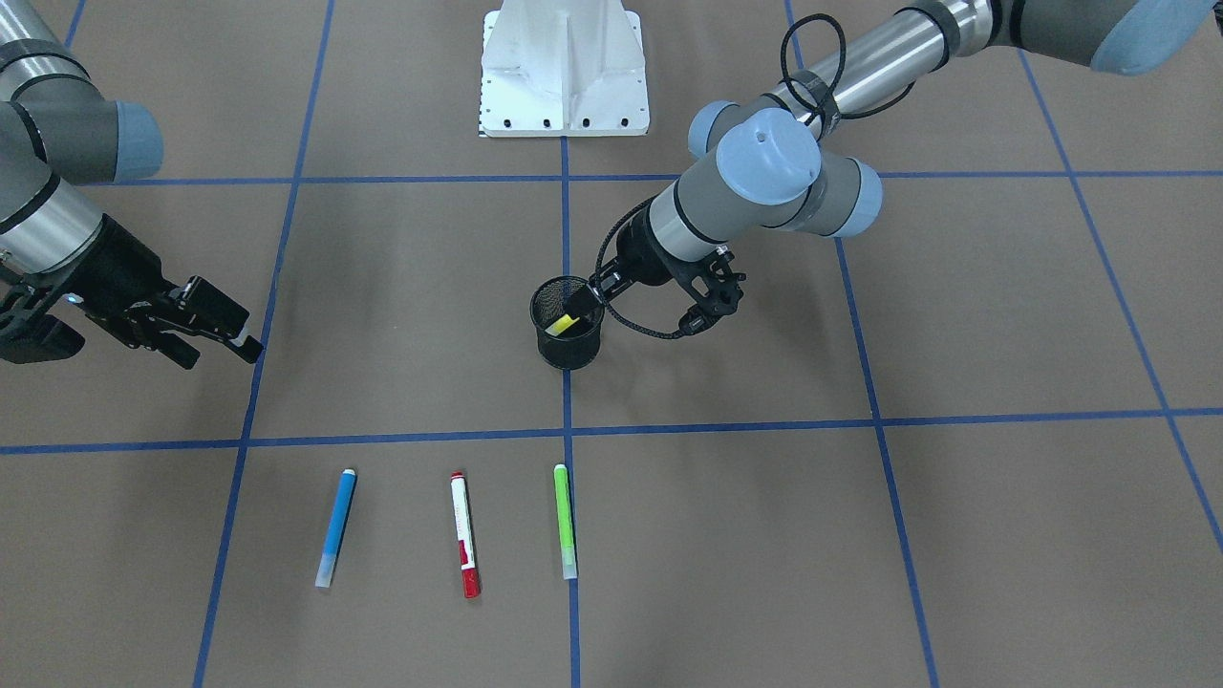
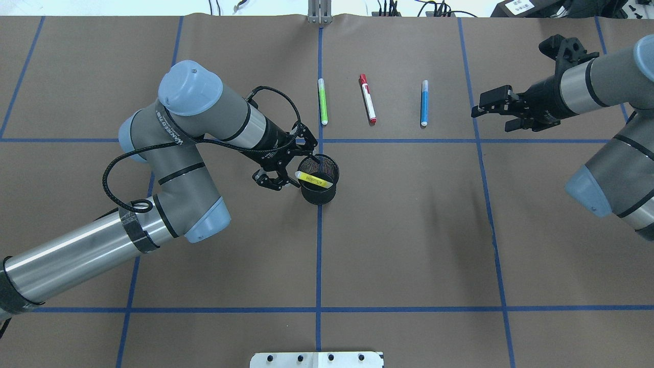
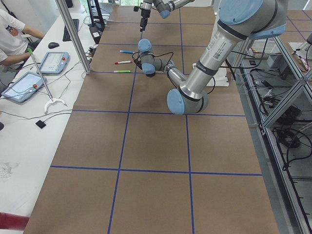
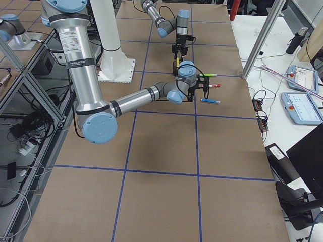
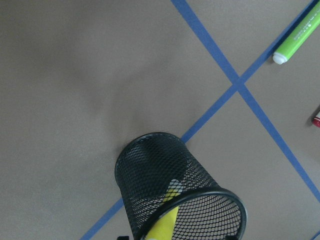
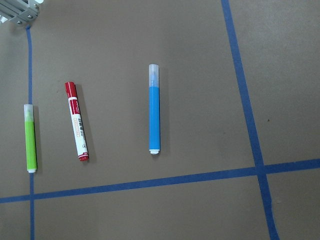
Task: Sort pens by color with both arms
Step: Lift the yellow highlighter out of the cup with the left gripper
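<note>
Pens (image 2: 368,98) look light, stiff, slick: pinch them mid-barrel; your left gripper (image 2: 299,168), at the cup's (image 2: 319,197) 9 o'clock, and right gripper (image 2: 490,115) gape empty.

From my console I see a matt brown, paper-like table cover (image 1: 1003,315) crossed by smooth blue tape (image 1: 726,426), a black wire-mesh metal cup (image 1: 569,349), smooth, faintly glossy plastic pens (image 1: 464,535), and arms (image 1: 879,59) of brushed silver metal with matt grey joints and light-blue plastic-looking caps.
</note>
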